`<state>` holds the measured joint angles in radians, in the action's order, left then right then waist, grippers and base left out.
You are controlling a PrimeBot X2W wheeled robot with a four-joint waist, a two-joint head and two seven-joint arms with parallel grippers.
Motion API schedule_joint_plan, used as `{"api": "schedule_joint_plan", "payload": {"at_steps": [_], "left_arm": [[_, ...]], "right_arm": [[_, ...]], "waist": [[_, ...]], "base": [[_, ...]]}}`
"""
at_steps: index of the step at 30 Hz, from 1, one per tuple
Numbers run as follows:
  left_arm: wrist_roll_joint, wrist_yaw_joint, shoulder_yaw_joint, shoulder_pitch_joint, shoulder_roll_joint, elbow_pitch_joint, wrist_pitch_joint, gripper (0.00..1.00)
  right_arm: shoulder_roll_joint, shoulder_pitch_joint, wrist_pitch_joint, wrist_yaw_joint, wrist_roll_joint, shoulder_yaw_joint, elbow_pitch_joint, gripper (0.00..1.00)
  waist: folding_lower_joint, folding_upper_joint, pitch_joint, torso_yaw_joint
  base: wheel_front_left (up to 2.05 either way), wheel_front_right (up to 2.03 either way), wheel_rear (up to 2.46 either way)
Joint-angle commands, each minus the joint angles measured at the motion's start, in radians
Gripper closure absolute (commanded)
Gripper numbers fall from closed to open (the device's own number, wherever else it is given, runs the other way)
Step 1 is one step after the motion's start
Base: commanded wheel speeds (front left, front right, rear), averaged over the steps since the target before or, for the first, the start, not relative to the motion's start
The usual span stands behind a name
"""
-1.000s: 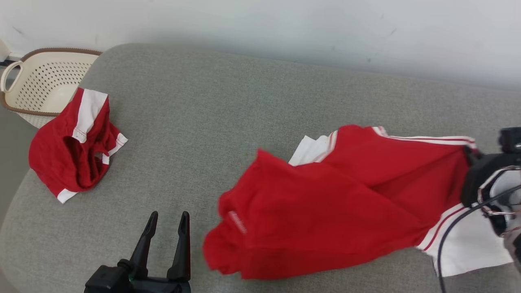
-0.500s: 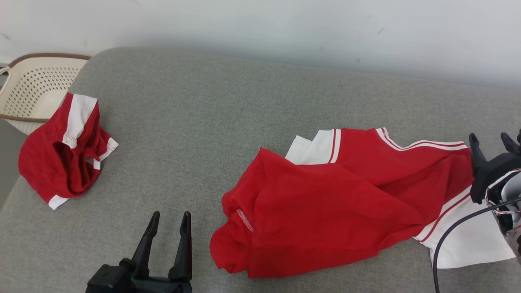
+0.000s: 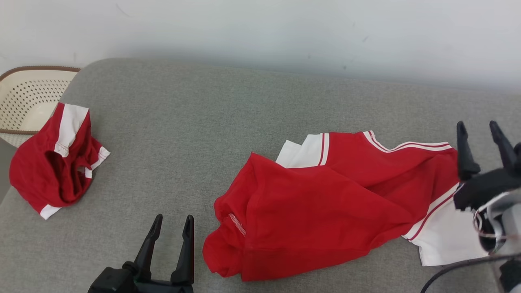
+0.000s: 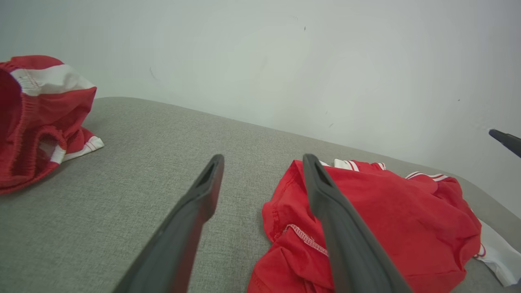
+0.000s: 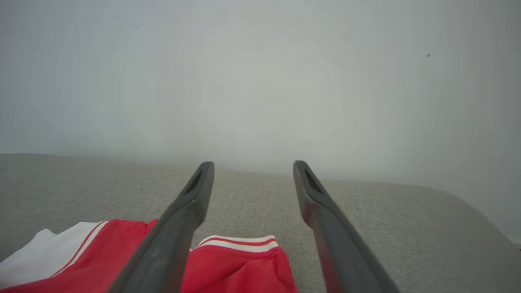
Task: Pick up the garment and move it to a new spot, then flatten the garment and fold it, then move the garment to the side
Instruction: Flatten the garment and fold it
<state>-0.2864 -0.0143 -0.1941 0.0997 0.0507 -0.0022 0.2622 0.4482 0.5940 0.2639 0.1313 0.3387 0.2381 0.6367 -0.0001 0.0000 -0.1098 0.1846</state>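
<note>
Presently the garment (image 3: 325, 203) lies crumpled on the cushion (image 3: 183, 122), its long axis running 8 to 2 o'clock in the head view. The left gripper (image 3: 174, 218), spread and empty, has the hem just beside it at 3 o'clock. The right gripper (image 3: 477, 125), also spread and empty, has the far end at 9 o'clock.

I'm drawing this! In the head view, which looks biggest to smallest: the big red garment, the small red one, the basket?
1. Big red garment
2. Small red garment
3. Basket, but that's unsure: the picture's edge cuts it off, and it sits farther away.
</note>
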Motion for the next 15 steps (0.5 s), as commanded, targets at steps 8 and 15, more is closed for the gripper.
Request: {"api": "schedule_joint_plan", "payload": {"at_steps": [8,15], "left_arm": [[0.01,0.011,-0.015,-0.015,0.0,0.009,0.004,0.0],[0.006,0.011,-0.028,-0.018,0.0,0.012,0.004,0.0]], "right_arm": [[-0.111,-0.231,0.0,-0.001,-0.103,-0.146,-0.278,0.0],[-0.19,-0.383,0.0,-0.001,-0.125,-0.2,-0.449,0.0]], "waist": [[0.0001,0.0,0.011,-0.02],[0.0001,0.0,0.015,-0.024]], "base": [[0.0,0.0,0.0],[0.0,0.0,0.0]]}}
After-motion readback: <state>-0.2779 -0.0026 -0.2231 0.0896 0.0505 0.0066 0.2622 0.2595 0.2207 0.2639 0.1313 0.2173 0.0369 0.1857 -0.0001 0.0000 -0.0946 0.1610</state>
